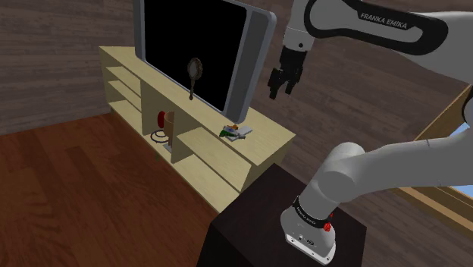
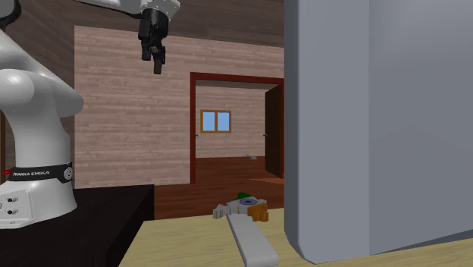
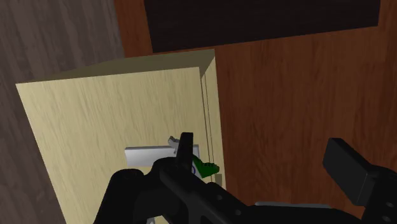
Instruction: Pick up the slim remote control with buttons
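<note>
We see the fingers [image 3: 347, 167] spread apart and empty, beside the television [image 1: 189, 45]. The slim grey remote [image 2: 252, 241] lies flat on the pale wooden worktop [image 1: 269, 138] by the television's lower corner, just beside a small green-and-orange toy [image 2: 246, 203].

"FRANKA EMIKA" on the white arm link [image 1: 383, 21] and base band [image 2: 38, 174]

The white arm [image 1: 364, 24] reaches up and over, wrist bent downward; the black pincer [image 1: 281, 94] hangs with fingers [image 3: 348, 167] apart, empty.
</note>
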`<state>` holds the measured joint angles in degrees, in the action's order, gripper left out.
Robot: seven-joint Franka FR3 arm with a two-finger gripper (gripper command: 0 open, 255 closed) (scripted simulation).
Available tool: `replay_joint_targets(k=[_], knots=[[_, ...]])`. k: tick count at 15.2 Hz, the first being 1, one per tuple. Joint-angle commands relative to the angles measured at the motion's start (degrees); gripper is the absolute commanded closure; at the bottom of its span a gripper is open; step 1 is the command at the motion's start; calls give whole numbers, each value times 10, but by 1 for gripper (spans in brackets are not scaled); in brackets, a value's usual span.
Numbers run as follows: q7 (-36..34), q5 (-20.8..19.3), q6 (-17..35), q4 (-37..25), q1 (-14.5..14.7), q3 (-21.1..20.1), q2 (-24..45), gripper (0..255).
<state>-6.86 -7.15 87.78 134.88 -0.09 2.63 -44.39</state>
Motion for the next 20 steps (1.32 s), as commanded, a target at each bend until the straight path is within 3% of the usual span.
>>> replay_joint_targets(k=[1, 10, 20], knots=[[0, 0, 0, 0, 0, 0, 0, 0], [-182, 25, 177, 34, -55, -14, 141, 0], [-362, 40, 348, 5, -108, -7, 332, 0]])
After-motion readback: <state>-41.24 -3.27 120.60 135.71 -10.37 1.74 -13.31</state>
